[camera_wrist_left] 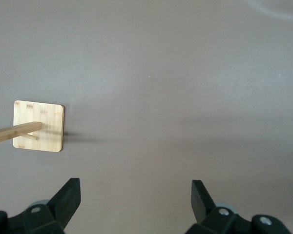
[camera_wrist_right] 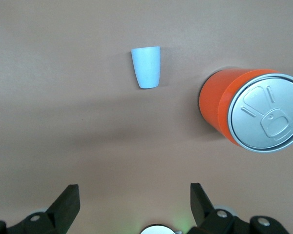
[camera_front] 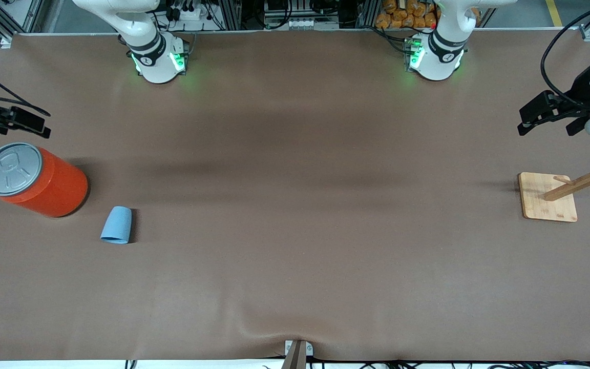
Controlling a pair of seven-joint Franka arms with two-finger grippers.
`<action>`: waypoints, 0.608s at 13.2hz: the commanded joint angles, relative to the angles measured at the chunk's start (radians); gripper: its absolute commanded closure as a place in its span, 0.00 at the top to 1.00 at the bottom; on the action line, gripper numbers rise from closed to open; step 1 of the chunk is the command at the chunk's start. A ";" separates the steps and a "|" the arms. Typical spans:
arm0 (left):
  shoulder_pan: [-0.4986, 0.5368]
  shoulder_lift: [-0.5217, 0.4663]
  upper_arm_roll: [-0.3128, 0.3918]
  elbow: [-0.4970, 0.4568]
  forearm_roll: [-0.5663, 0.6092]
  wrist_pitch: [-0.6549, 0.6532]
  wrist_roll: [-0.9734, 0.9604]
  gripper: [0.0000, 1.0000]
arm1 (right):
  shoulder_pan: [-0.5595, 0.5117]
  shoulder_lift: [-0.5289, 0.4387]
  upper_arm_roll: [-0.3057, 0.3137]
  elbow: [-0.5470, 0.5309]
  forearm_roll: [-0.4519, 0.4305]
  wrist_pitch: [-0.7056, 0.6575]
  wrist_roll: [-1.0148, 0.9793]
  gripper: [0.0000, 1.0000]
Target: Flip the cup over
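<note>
The light blue cup [camera_front: 117, 225] lies on its side on the brown tabletop [camera_front: 295, 230] toward the right arm's end, near the red can [camera_front: 36, 179] and a little closer to the front camera than it. The can stands upright with its grey pull-tab lid up. The right pincer [camera_wrist_right: 134, 204] hangs spread wide and empty above that end of the tabletop. The left pincer [camera_wrist_left: 136, 200], likewise spread and empty, hangs near the wooden stand [camera_front: 549, 197] at the left arm's end
</note>
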 commanded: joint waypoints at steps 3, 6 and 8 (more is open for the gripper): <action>-0.001 0.010 -0.002 0.021 0.023 -0.018 -0.016 1.00 | -0.018 0.150 0.014 -0.060 -0.016 0.185 -0.012 1.00; -0.004 0.011 -0.001 0.021 0.023 -0.020 -0.008 1.00 | -0.012 0.289 0.014 -0.058 -0.014 0.329 -0.012 1.00; -0.003 0.010 -0.002 0.021 0.023 -0.023 -0.010 1.00 | -0.006 0.377 0.014 -0.057 -0.014 0.434 -0.014 1.00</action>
